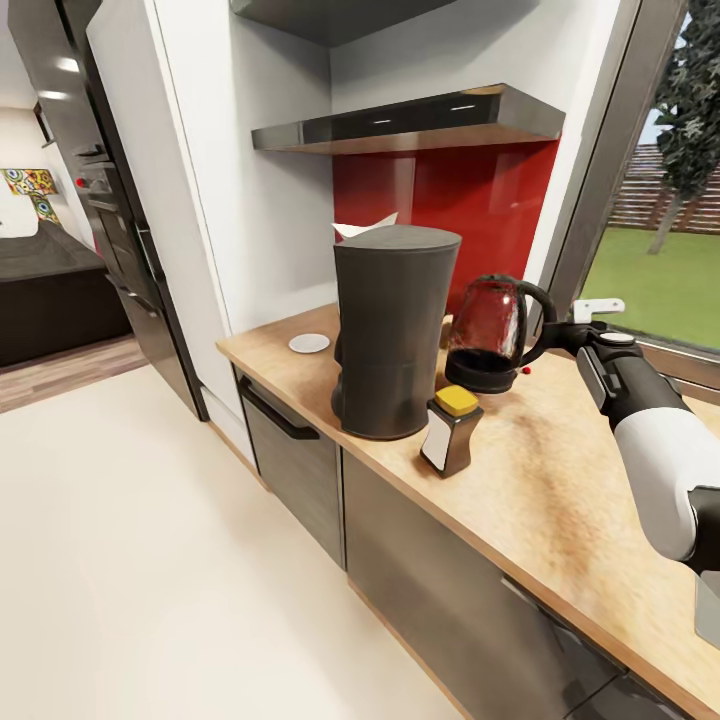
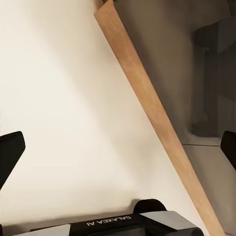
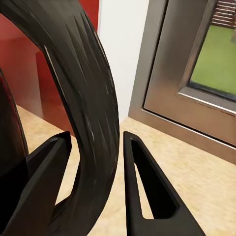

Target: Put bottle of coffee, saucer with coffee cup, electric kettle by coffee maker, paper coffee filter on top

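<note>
Head view shows the right gripper (image 1: 556,335) straddling the electric kettle (image 1: 490,335) handle, fingers (image 3: 147,187) not quite pressed against it, kettle upright beside the coffee maker (image 1: 393,330) on the kitchen countertop (image 1: 560,500). Placing step; next, let go.

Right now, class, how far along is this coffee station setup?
Done: the yellow-capped brown coffee bottle and off-white paper filter sit by and atop the tall grey coffee maker. In hand: the right tool straddles the dark glass kettle handle. Left: the cup belongs on the white saucer.
</note>
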Robot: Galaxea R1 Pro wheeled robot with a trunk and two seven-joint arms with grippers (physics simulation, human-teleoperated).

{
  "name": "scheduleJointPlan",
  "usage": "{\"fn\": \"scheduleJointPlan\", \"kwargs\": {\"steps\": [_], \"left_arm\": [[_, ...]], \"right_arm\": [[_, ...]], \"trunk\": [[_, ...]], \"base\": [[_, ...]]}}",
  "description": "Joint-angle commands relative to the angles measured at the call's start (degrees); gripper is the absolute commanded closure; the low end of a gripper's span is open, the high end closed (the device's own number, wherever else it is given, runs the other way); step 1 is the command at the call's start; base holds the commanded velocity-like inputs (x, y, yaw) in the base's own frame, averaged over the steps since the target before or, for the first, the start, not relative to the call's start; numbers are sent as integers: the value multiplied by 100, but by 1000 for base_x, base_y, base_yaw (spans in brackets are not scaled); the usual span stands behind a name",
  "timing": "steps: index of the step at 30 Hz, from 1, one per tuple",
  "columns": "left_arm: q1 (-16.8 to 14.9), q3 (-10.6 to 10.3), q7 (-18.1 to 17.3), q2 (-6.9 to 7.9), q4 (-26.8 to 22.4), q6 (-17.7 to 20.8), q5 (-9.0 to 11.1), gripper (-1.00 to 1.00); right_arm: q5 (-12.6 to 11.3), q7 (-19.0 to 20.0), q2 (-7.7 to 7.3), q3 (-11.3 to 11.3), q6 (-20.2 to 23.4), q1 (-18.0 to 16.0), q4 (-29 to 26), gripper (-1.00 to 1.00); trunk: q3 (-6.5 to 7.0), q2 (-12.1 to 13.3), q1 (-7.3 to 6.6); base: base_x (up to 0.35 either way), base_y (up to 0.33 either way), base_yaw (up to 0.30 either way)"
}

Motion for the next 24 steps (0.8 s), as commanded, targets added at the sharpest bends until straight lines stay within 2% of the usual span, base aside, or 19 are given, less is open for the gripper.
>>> {"fn": "scheduleJointPlan", "kwargs": {"steps": [1,12,16,24], "left_arm": [[-4,-48,-9,1,4,-40,30,-100],[-4,-50,-17,1,-1,-40,30,-100],[-4,-49,-17,1,-1,-40,30,-100],[-4,-48,-18,1,-1,-40,30,-100]], "right_arm": [[56,36,4,-35,30,-4,-13,100],[56,36,4,-40,30,-4,-12,100],[56,36,4,-42,30,-4,-11,100],[56,36,4,-42,30,-4,-14,100]], "trunk": [[-5,-3,0],[-5,-3,0],[-77,-164,88],[-77,-164,88]], "base": [[0,0,1],[0,0,0],[0,0,0],[0,0,0]]}}
